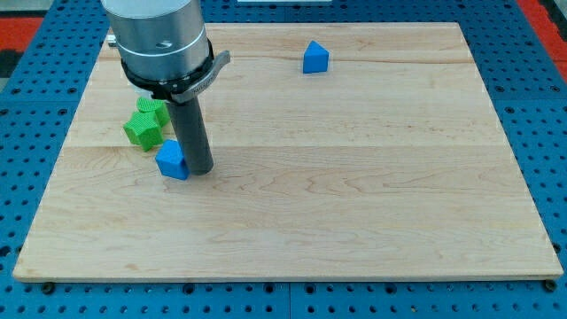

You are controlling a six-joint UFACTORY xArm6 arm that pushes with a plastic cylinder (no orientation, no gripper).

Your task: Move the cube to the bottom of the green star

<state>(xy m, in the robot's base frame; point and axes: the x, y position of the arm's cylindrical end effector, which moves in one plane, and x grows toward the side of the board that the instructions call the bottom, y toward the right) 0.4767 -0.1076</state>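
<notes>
Item 1, my tip: lower end of a straight dark rod, standing upright on the board, left of centre. There is no claw on this arm, so there is nothing wide, narrow or holding; the rod simply ends in the tip.

Item 2, blue cube: lies immediately left of my tip, touching it or very nearly; I cannot tell which. It sits on the left part of the board, about midway between the far and near edges.

Item 3, green star: lies just beyond the cube, up and to the left, close to it; whether the two touch I cannot tell. The cube is at the star's lower right corner rather than straight below it.

Item 4, second blue block: shape roughly a small house or wedge, near the far edge, right of centre, well apart from everything else.

Item 5, wooden board: pale, resting on a blue perforated table.

Item 6, arm's grey round housing: hangs over the far left corner, hiding part of the board there.

Nothing lies between my tip and the cube.
</notes>
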